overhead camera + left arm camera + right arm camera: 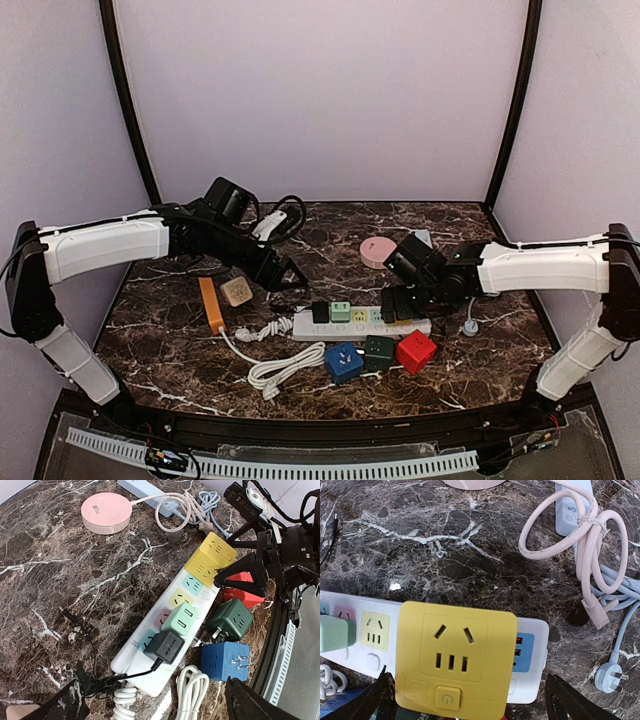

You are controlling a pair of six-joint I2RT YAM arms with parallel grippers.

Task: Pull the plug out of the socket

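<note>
Top view, hands: the left hand [288,278] is released, jaws spread, above the tabletop [170,350] by the left end of the power strip [305,326]. The right hand [402,303] is also released, over the strip's right part.
Top view, risk: the strip lies loose, so an unbraced pull could lift the whole strip rather than free the plug.
Left wrist, plug: the yellow cube plug [210,557] is seated near the strip's far end. The right hand straddles it, apparently without contact, though the angle is poor.
Left wrist, risk: a bracing press could land on the black adapter [165,646] or mint adapter [181,619]. The red cube [245,592] just beside the strip could get knocked.
Right wrist, risk: the cube sits left of centre between the fingers, so one finger would meet it first, tilting it and binding its pins.
</note>
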